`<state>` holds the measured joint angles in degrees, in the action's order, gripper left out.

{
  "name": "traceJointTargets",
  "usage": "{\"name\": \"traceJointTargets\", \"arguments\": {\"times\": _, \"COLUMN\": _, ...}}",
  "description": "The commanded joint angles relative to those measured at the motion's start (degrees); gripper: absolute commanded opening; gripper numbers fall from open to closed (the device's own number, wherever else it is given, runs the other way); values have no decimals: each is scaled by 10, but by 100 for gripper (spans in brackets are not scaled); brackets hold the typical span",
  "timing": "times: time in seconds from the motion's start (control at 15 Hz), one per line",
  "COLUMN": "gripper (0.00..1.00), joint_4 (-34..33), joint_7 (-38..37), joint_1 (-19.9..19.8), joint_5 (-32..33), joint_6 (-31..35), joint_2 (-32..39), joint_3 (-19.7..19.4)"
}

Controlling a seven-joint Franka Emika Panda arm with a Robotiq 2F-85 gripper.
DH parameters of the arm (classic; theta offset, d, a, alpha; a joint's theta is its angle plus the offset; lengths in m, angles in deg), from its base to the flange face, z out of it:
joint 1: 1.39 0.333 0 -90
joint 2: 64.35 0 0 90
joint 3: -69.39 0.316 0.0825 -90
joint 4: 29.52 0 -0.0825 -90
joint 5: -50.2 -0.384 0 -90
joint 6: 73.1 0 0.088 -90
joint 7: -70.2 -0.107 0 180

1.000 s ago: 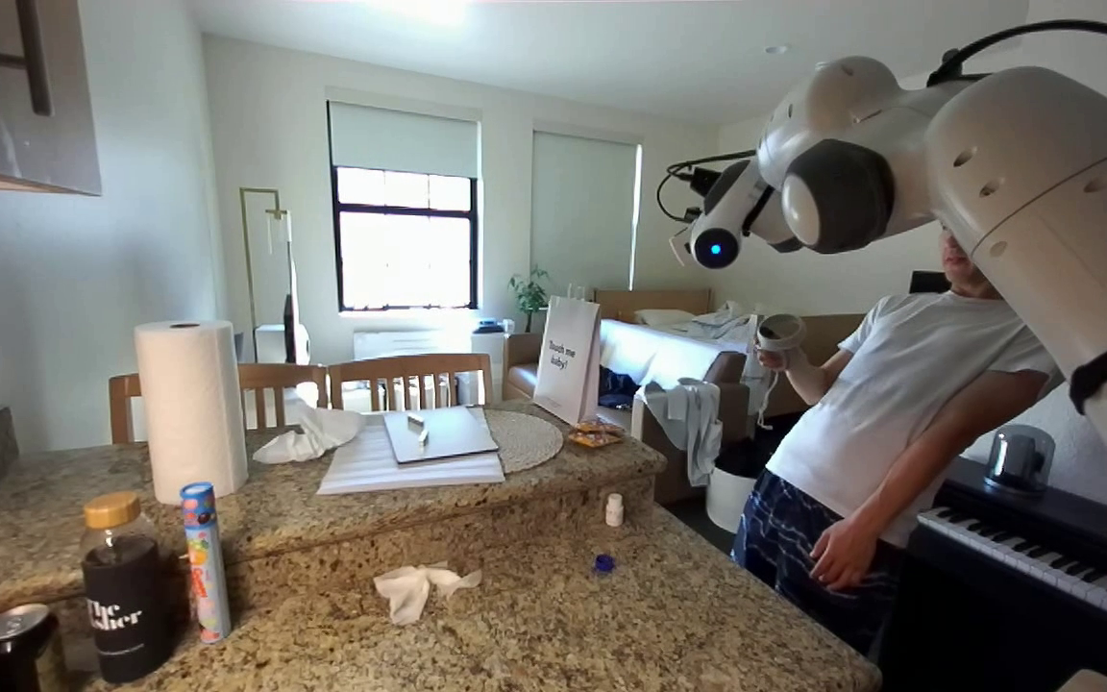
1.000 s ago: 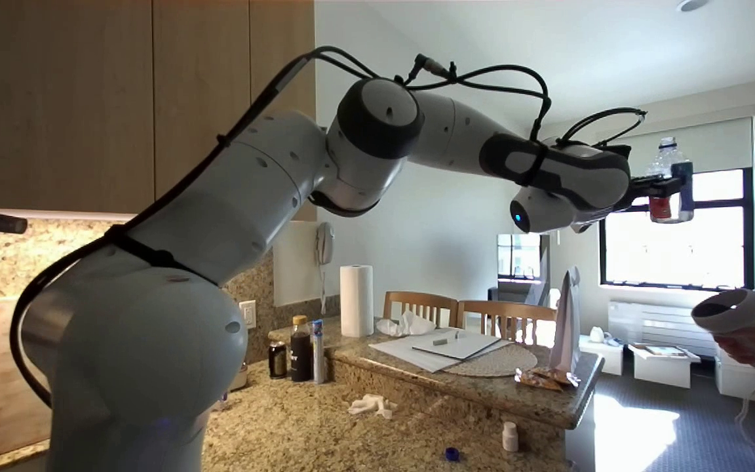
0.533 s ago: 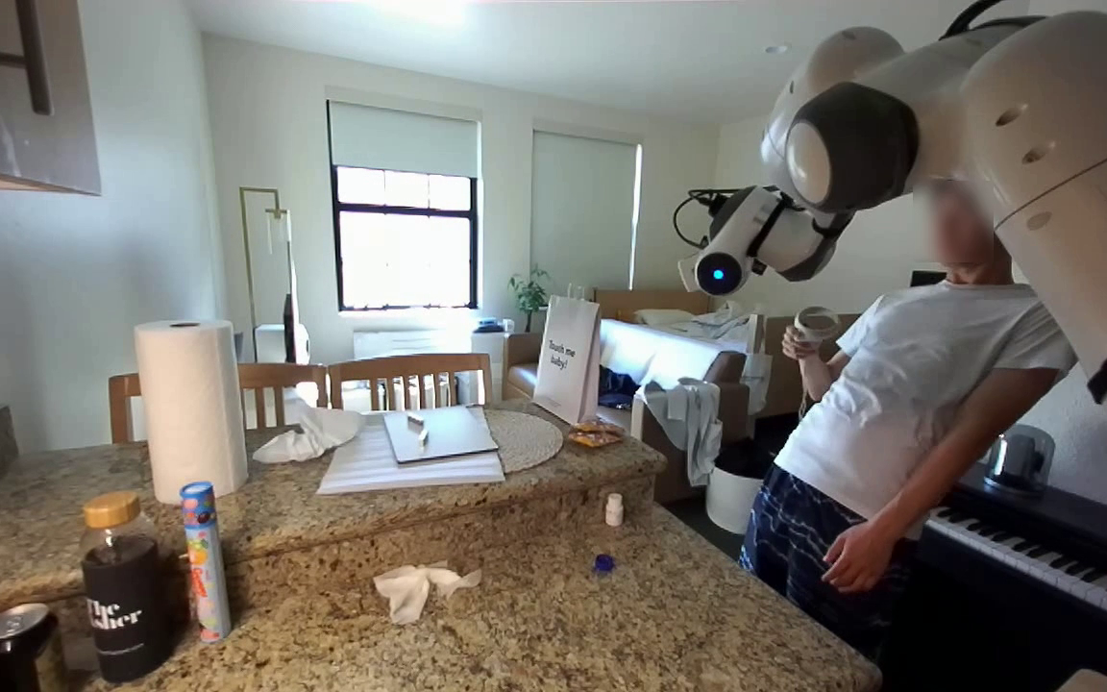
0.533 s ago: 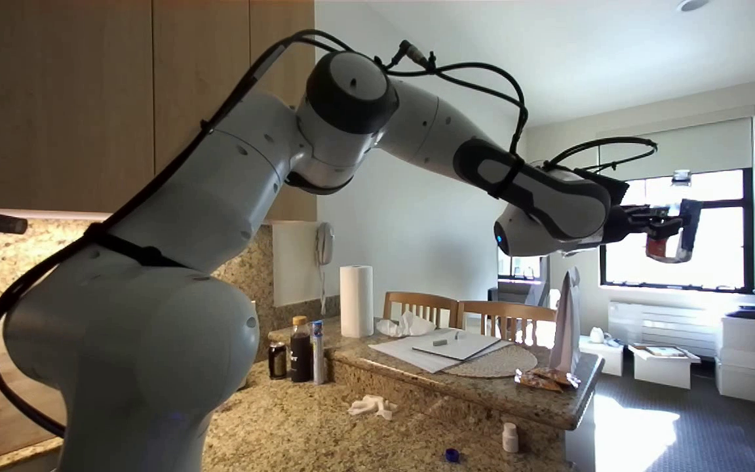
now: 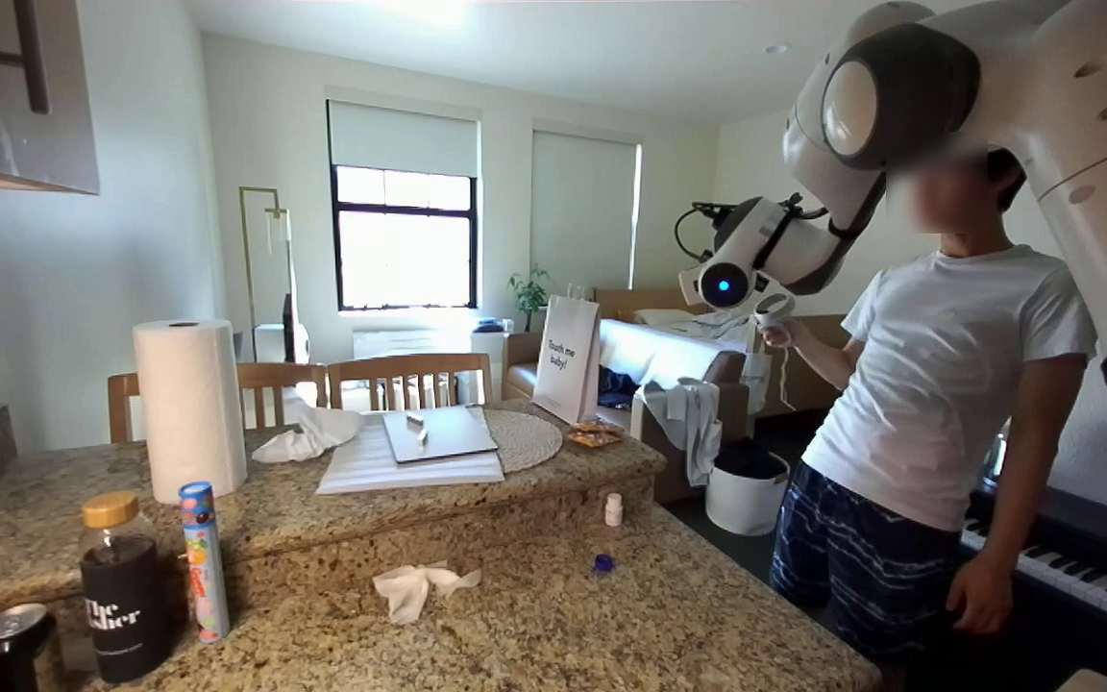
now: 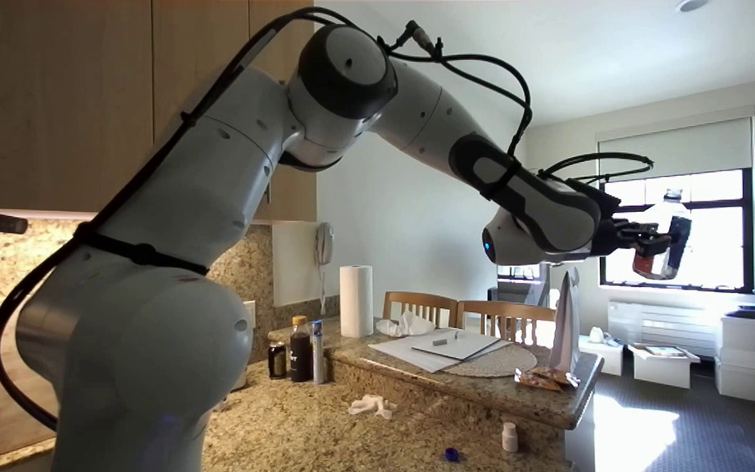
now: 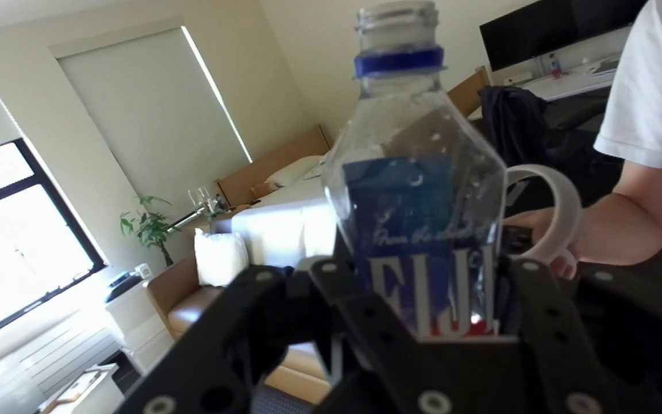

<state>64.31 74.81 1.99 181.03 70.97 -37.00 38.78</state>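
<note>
A clear bottle labelled "FIJI" is held in mid-air, slightly tilted, by the hand, whose fingers are closed against both its sides and parted by its width; the smaller line above the brand name can only partly be read. On the granite surface in an exterior view, a dark bottle is marked "The" above a partly readable word ending "sher", with a patterned tube stood just beside it. Farther back, a paper bag is printed "Touch me baby!".
</note>
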Motion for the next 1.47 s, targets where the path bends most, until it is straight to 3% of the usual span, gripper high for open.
{"name": "traceJointTargets", "arguments": {"times": 0.0, "gripper": 22, "joint_4": 117, "joint_7": 138, "joint_1": -16, "joint_5": -82, "joint_6": -123, "joint_2": -70, "joint_3": 87}}
{"name": "traceJointTargets", "arguments": {"times": 0.4, "gripper": 22, "joint_4": 265, "joint_7": 235, "joint_1": 9, "joint_5": -177, "joint_6": -365, "joint_2": -125, "joint_3": 208}}
{"name": "traceJointTargets", "arguments": {"times": 0.93, "gripper": 22, "joint_4": 462, "joint_7": 209, "joint_1": 52, "joint_5": -303, "joint_6": -451, "joint_2": -245, "joint_3": 353}}
{"name": "traceJointTargets", "arguments": {"times": 1.13, "gripper": 22, "joint_4": 484, "joint_7": 198, "joint_1": 84, "joint_5": -378, "joint_6": -489, "joint_2": -255, "joint_3": 401}}
{"name": "traceJointTargets", "arguments": {"times": 1.4, "gripper": 22, "joint_4": 465, "joint_7": 153, "joint_1": 125, "joint_5": -474, "joint_6": -554, "joint_2": -226, "joint_3": 453}}
